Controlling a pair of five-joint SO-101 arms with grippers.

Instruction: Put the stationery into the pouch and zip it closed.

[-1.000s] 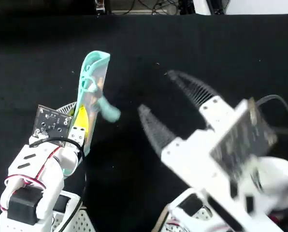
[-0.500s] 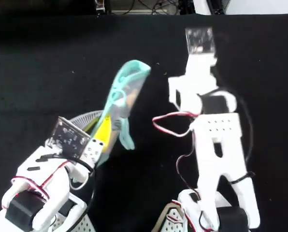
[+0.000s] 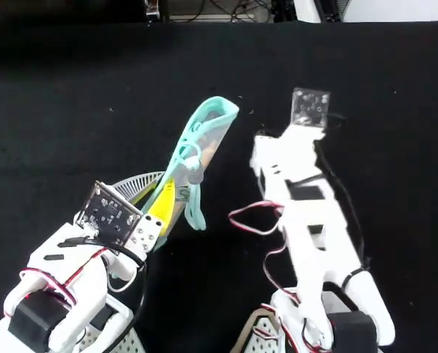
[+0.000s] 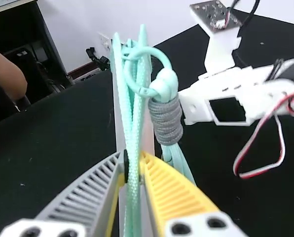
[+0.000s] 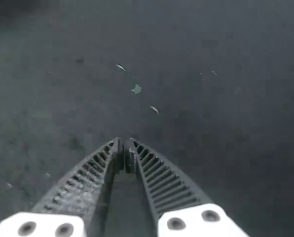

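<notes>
My left gripper (image 4: pixel 132 165) is clamped on the pouch's (image 4: pixel 131 98) thin edge, holding it up above the table (image 3: pixel 65 88), with the zip pull (image 4: pixel 165 116) dangling beside it. My right gripper (image 5: pixel 123 154) is pinched shut on nothing, pointed at bare cloth. I judge the hold slim: a tug on the pull could twist the pouch loose. I can't tell whether it's zipped.

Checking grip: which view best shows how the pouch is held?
The left wrist view: the pouch is clamped edge-on in the left gripper. The high view shows its tilted upper part; the right wrist view faces the table.
</notes>
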